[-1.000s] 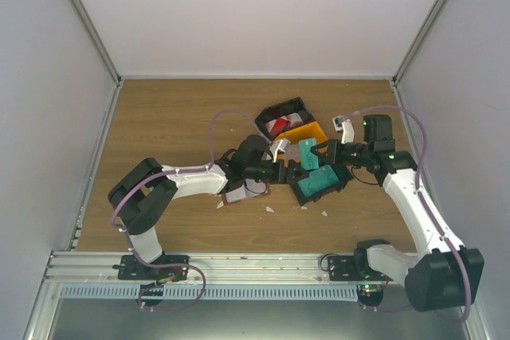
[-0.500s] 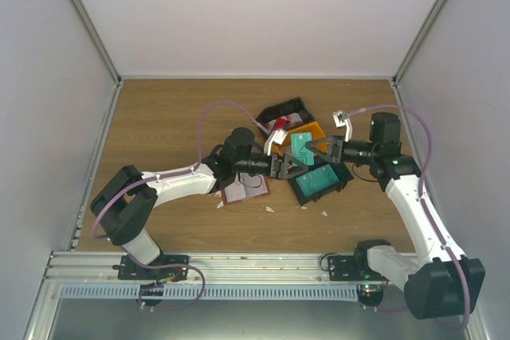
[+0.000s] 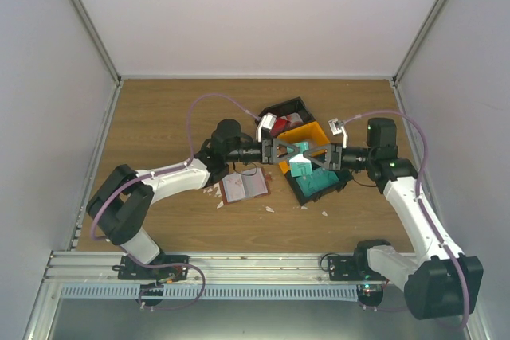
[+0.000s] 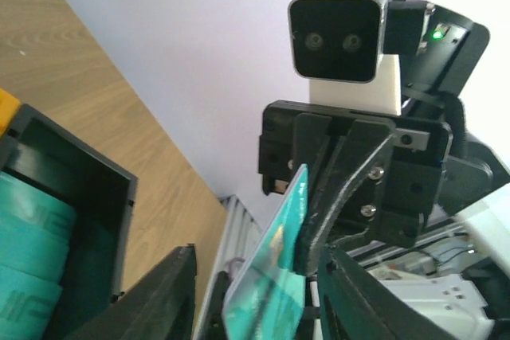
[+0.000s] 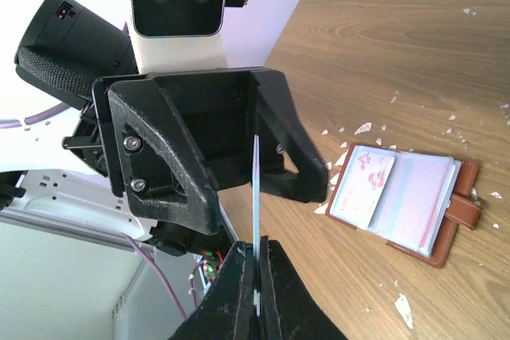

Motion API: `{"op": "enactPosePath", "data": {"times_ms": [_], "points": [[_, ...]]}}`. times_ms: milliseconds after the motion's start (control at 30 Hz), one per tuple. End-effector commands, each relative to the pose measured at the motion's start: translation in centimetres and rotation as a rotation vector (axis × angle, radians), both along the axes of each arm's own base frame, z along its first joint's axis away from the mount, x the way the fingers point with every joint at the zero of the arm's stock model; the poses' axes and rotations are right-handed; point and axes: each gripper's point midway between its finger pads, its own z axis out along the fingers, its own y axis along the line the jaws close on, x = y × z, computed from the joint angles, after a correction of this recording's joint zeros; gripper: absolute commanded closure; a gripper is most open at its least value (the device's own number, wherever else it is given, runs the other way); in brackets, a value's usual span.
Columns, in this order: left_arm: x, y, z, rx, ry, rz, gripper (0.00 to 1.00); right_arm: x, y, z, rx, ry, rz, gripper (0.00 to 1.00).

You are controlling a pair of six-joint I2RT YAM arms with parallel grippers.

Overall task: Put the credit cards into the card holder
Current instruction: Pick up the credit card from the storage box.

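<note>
A teal credit card (image 3: 301, 158) hangs edge-up over the bins, and my right gripper (image 3: 319, 157) is shut on its end. The right wrist view shows the card's thin edge (image 5: 256, 185) pinched in those jaws (image 5: 256, 259). My left gripper (image 3: 288, 151) faces it, open, with one finger on each side of the card (image 4: 275, 276) and a gap to both. The card holder (image 3: 247, 186) lies open on the table below the left arm. A pinkish-white card (image 5: 362, 187) sits in its left pocket. A red-and-white card (image 3: 280, 124) lies in the far black bin.
A black bin (image 3: 288, 107), an orange bin (image 3: 312, 130) and a nearer black bin (image 3: 325, 189) with teal contents are clustered under the grippers. Small white scraps (image 3: 269, 209) lie on the wood around the card holder.
My left gripper moved farther back until its fingers stand around the teal card, and they have narrowed. My right gripper carried the card a little left to meet it.
</note>
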Motion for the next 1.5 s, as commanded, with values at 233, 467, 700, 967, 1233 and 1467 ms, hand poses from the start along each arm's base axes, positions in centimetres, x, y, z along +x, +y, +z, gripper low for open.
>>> {"op": "enactPosePath", "data": {"times_ms": [233, 467, 700, 967, 1233, 1467], "points": [[-2.5, -0.3, 2.9, -0.102, -0.062, -0.147, 0.77, -0.4, 0.3, 1.5, 0.057, -0.046, 0.035, 0.99], [-2.9, -0.2, 3.9, -0.128, -0.081, -0.172, 1.00, -1.0, 0.4, 2.9, 0.080, -0.077, 0.050, 0.98], [-3.4, 0.5, 5.3, -0.149, -0.128, -0.176, 1.00, -0.5, -0.3, 3.0, 0.041, -0.112, -0.012, 0.63], [-3.2, 1.5, 5.7, -0.144, -0.150, -0.153, 1.00, 0.0, -1.2, 2.5, 0.005, -0.126, -0.074, 0.73], [-3.0, 1.6, 5.6, -0.144, -0.147, -0.149, 1.00, 0.3, -1.3, 1.7, -0.009, -0.113, -0.081, 0.76], [-3.1, 1.6, 5.7, -0.155, -0.138, -0.154, 1.00, 0.0, -1.1, 1.6, -0.001, -0.125, -0.059, 0.83]]}}
